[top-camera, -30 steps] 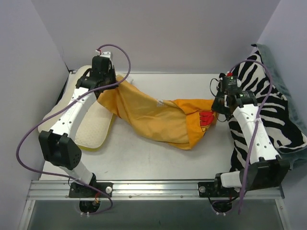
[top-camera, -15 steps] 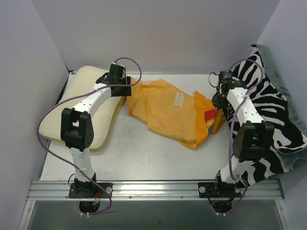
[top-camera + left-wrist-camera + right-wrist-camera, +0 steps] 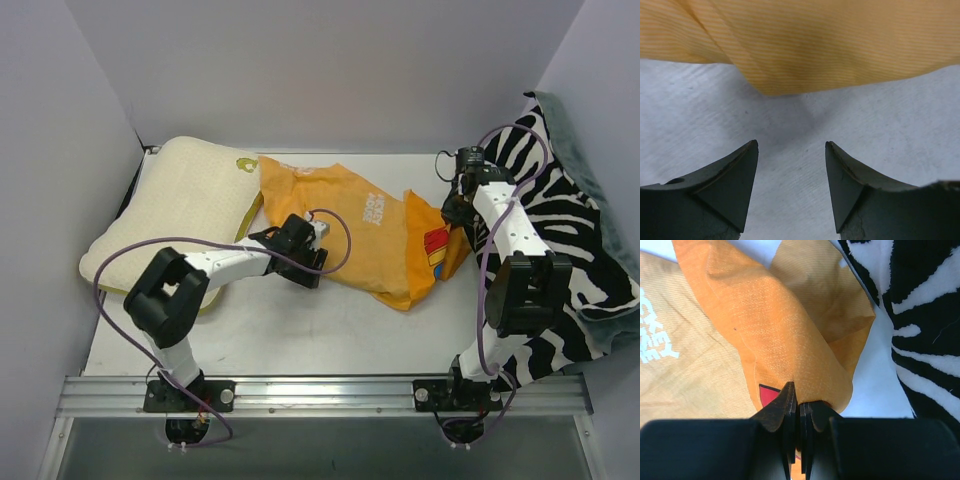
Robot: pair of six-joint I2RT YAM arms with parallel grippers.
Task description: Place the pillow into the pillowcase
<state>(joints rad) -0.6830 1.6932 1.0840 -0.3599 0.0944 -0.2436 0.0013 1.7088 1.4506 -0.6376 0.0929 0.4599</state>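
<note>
cream pillow point(image 3: 170, 215) at the table's point(image 3: 300, 330) far-left corner, orange pillowcase point(image 3: 350, 230) crumpled mid-table
left gripper point(image 3: 791, 145), jaws apart and empty at the case's near edge, should pinch one layer only; right gripper point(image 3: 799, 407) clamps its right fold.

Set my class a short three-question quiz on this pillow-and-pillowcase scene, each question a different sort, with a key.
1. True or false: the pillow lies inside the pillowcase.
2. Choose one. The right claw is: A open; B shut on the pillowcase; C shut on the pillow.
3. Fill in: the left claw is ____ and holds nothing.
Key: 1 false; 2 B; 3 open.
</note>
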